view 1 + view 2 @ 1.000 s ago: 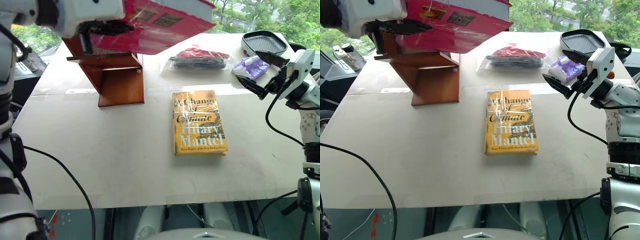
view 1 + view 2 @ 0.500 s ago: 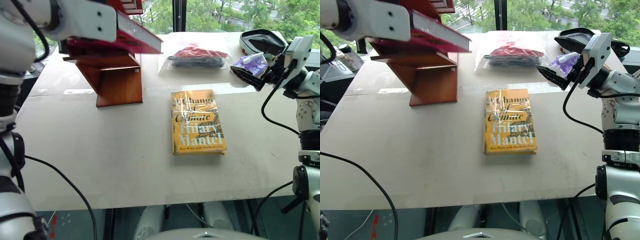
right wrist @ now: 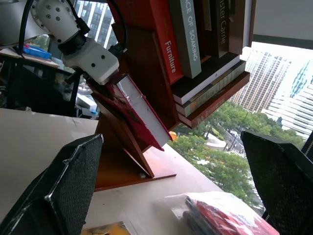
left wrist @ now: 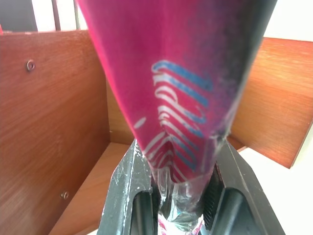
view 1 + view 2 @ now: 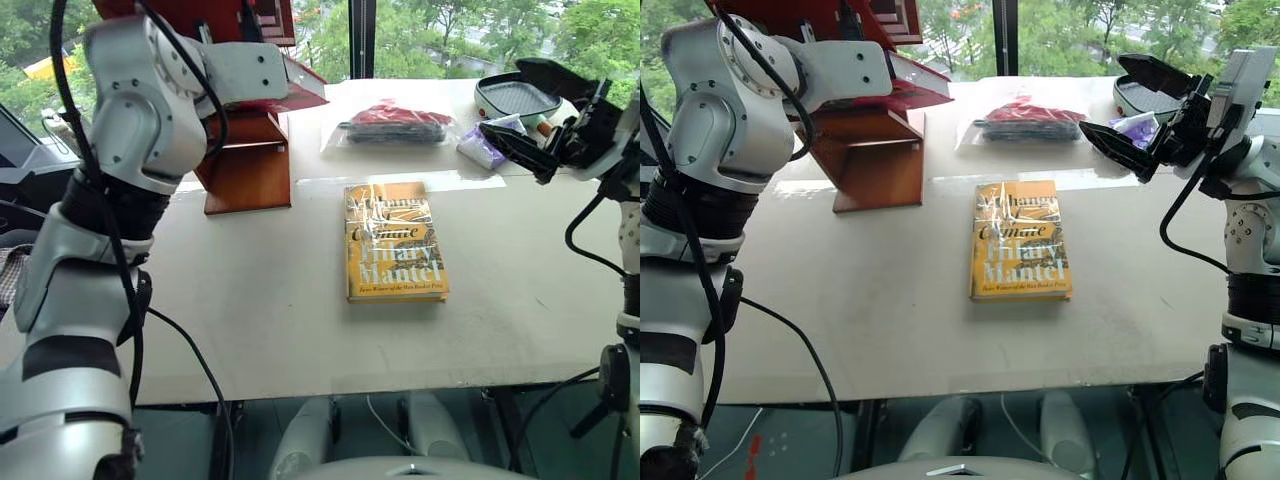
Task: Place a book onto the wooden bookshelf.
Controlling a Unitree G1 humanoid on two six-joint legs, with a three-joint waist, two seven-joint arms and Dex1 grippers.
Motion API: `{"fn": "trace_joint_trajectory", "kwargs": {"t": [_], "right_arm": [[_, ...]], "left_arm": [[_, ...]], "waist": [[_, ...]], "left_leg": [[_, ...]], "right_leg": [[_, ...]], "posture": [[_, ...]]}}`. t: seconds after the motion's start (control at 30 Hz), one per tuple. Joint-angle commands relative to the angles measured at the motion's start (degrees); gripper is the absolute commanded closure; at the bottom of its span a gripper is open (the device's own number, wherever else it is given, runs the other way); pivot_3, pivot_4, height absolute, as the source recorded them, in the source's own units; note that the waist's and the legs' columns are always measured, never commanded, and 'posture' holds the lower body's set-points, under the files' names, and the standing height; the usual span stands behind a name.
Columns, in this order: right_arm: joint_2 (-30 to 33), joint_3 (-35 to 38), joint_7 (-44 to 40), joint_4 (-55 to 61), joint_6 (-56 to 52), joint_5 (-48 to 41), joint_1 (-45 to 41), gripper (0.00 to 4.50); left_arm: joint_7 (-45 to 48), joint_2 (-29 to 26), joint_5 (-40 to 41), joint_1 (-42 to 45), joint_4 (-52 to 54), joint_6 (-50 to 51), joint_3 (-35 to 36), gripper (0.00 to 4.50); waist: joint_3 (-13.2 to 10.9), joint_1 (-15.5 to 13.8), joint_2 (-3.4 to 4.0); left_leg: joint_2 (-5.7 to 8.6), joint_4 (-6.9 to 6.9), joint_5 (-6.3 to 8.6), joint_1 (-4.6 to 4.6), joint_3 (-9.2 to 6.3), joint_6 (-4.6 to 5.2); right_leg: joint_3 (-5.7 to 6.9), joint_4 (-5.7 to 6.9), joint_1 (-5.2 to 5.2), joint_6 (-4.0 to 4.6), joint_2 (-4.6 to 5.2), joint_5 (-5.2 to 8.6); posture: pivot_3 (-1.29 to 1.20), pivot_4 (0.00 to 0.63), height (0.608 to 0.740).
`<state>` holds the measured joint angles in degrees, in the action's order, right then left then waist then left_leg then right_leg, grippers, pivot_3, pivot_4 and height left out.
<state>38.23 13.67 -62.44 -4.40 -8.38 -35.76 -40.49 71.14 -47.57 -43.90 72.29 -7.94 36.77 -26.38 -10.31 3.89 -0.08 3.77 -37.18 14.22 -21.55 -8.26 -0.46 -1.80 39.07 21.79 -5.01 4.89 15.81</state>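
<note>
At the desk's far left corner, the left gripper is clamped on the book, whose free end reaches into the wooden bookshelf above a lower shelf. The right gripper hangs over the far right edge with its fingers spread wide and nothing between them. A yellow book lies flat mid-desk, a clear bag near the far edge
</note>
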Motion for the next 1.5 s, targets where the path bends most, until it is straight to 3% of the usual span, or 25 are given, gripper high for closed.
{"fn": "trace_joint_trajectory", "kwargs": {"t": [0.03, 0.33, 0.63, 0.7, 0.73, 0.77, 0.8, 0.83, 0.93, 1.03, 1.13, 1.3, 1.5], "right_arm": [[1.07, 2.26, -0.25, 2.14, -0.07, -1.31, 0.68, 0.0], [0.36, 2.36, -0.64, 0.95, 1.3, -0.99, 2.29, 0.0], [0.88, 2.77, -1.09, 0.73, 1.94, -0.82, 4.31, 0.0], [1.29, 3.13, -1.2, 0.92, 1.83, -0.95, 4.92, 0.0], [1.47, 3.26, -1.23, 0.93, 1.8, -0.91, 5.21, 0.0], [1.67, 3.43, -1.27, 1.05, 1.72, -0.94, 5.6, 0.0], [1.84, 3.51, -1.28, 1.11, 1.67, -1.0, 5.88, 0.0], [2.04, 3.67, -1.34, 1.24, 1.6, -1.08, 6.21, 0.0], [2.44, 4.08, -1.6, 1.29, 1.48, -1.22, 6.62, 0.0], [2.91, 4.44, -1.88, 1.2, 1.24, -1.43, 6.79, 0.0], [3.61, 4.78, -2.28, 1.03, 0.84, -1.53, 7.17, 0.0], [5.18, 4.84, -2.73, 0.94, -0.72, -1.43, 8.49, 0.0], [7.21, 4.99, -2.24, 2.12, -2.55, -0.52, 12.45, 0.0]], "left_arm": [[1.43, 2.32, -1.25, -0.09, -3.61, 5.14, -0.24, 4.0], [-1.58, 1.09, -4.16, 0.06, -11.73, 0.32, -1.2, 4.0], [0.23, -1.14, -2.99, -1.43, -10.76, -3.47, 0.29, 4.0], [1.66, -2.62, -3.04, -2.5, -8.53, -3.31, 0.99, 2.99], [1.95, -3.17, -2.97, -2.79, -7.44, -3.11, 1.55, 2.94], [2.85, -4.06, -2.81, -3.12, -5.59, -2.83, 2.24, 2.23], [3.91, -4.89, -2.48, -3.29, -3.48, -2.43, 3.09, 2.09], [5.0, -5.68, -1.99, -3.21, -0.97, -2.03, 4.25, 1.6], [7.9, -6.51, 1.74, -2.92, 6.19, -0.17, 8.49, 0.35], [15.84, -8.01, 9.78, -5.69, 17.31, 7.09, 14.92, 0.35], [19.23, -11.17, 17.08, -10.7, 26.0, 11.72, 24.34, 0.35], [20.22, -6.39, 30.04, -9.97, 41.52, 38.54, 35.32, 0.35], [10.75, 11.74, 40.18, -18.91, 54.25, 53.05, 45.53, 0.35]], "waist": [[0.06, -0.11, 0.1], [0.31, 0.17, 0.53], [0.42, 1.29, 0.71], [0.41, 1.49, 0.7], [0.4, 1.63, 0.68], [0.26, 1.85, 0.46], [0.21, 1.91, 0.38], [0.2, 1.84, 0.35], [0.12, 1.3, 0.21], [0.09, 0.96, 0.12], [0.08, 0.89, 0.12], [-0.13, 0.73, -0.22], [-0.17, -0.55, -0.3]], "left_leg": [[0.01, 0.0, 0.0, 0.0, -0.01, 0.0], [0.01, 0.02, 0.0, 0.04, 0.01, 0.0], [-0.04, 0.11, 0.0, 0.19, 0.14, 0.0], [-0.04, 0.17, 0.0, 0.27, 0.24, 0.0], [-0.05, 0.19, 0.0, 0.29, 0.26, 0.0], [-0.07, 0.24, 0.0, 0.34, 0.31, 0.0], [-0.12, 0.33, 0.0, 0.35, 0.38, 0.0], [-0.19, 0.33, 0.0, 0.28, 0.38, 0.0], [-0.21, 0.16, -0.01, -0.63, 0.25, -0.02], [-0.1, -0.12, -0.15, -1.74, 0.05, -0.26], [-0.05, -0.16, -0.15, -2.01, 0.0, -0.26], [-0.06, -0.16, -0.14, -2.2, 0.03, -0.25], [-0.07, -0.35, -0.14, -1.86, -0.09, -0.25]], "right_leg": [[0.0, 0.02, 0.0, 0.03, 0.0, -0.02], [-0.01, 0.04, 0.0, 0.01, 0.01, 0.0], [-0.21, 0.08, 0.0, -0.01, -0.04, 0.0], [-0.35, 0.11, -0.01, -0.01, -0.04, 0.01], [-0.38, 0.11, -0.01, -0.01, -0.05, 0.01], [-0.48, 0.11, 0.0, -0.01, -0.07, 0.01], [-0.65, 0.1, 0.1, 0.0, -0.13, 0.0], [-0.72, 0.02, 0.17, 0.02, -0.19, -0.02], [-0.64, 0.01, 0.98, 0.27, -0.16, -0.17], [-0.46, 0.01, 1.81, 0.28, 0.06, -0.18], [-0.37, -0.14, 1.98, 0.27, 0.09, -0.18], [-0.05, -0.18, 2.04, 0.26, 0.08, -0.17], [0.18, -0.08, 1.54, 0.23, 0.09, -0.18]], "posture": [[0.0, 0.15, 0.74], [0.0, 0.15, 0.74], [0.0, 0.15, 0.74], [0.0, 0.15, 0.74], [0.0, 0.15, 0.74], [0.0, 0.15, 0.74], [0.0, 0.15, 0.74], [0.0, 0.15, 0.74], [0.0, 0.15, 0.74], [0.0, 0.15, 0.74], [0.0, 0.15, 0.74], [0.0, 0.15, 0.74], [0.0, 0.15, 0.74]]}}
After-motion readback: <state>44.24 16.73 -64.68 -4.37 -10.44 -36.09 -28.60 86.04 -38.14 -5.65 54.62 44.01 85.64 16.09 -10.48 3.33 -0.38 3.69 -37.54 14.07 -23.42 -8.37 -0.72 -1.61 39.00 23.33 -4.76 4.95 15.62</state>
